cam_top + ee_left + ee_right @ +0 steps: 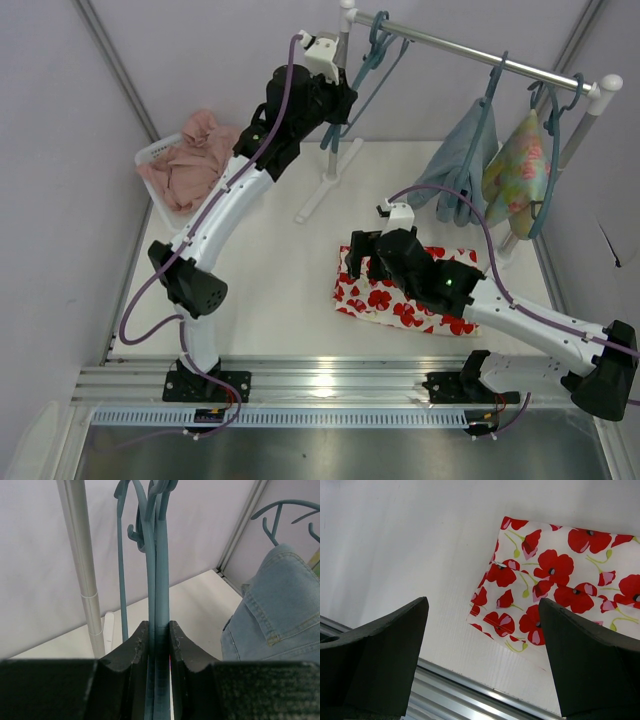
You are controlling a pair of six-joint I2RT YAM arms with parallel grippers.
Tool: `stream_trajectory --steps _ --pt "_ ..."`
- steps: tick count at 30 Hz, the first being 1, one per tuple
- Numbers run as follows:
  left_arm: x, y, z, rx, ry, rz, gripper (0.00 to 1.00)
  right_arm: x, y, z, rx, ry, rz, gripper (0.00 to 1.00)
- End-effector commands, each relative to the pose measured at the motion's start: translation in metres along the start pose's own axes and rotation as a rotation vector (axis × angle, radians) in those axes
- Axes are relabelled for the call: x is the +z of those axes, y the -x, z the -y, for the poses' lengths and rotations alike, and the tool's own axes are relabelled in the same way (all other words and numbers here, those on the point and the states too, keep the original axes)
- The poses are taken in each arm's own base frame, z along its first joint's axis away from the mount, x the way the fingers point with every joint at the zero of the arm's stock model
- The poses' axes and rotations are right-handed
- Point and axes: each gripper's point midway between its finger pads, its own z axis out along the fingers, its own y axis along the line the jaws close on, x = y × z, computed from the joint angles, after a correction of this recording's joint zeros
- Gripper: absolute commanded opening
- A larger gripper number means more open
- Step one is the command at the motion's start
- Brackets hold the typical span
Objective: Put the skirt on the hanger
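The skirt, white with red flowers, lies flat on the table at the front right; it also shows in the right wrist view. My right gripper is open and empty, hovering over the skirt's left end; in its wrist view the skirt's corner lies between the fingers. The teal hanger hangs from the rail at the back. My left gripper is shut on the hanger's lower part, with the bars clamped between the pads.
A white basket with a dusty-pink cloth stands at the back left. On the rail hang a denim garment and a pale green flowered garment on other hangers. The rack's foot stands mid-table.
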Motion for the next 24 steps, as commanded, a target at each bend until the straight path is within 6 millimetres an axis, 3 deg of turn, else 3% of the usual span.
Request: stream_trajectory --steps 1,8,17,24 --pt "-0.025 0.061 -0.002 0.007 0.039 0.141 0.16 -0.002 0.007 0.002 0.029 -0.005 0.029 0.97" --pt "-0.057 0.099 0.005 0.031 0.011 0.216 0.14 0.003 0.017 0.002 0.042 -0.019 0.043 0.97" --pt "-0.067 0.115 0.010 0.054 -0.013 0.263 0.15 0.009 0.023 -0.003 0.028 -0.028 0.039 0.97" --pt "-0.063 0.115 0.011 0.060 -0.019 0.270 0.15 0.007 0.030 -0.005 0.042 -0.031 0.056 0.97"
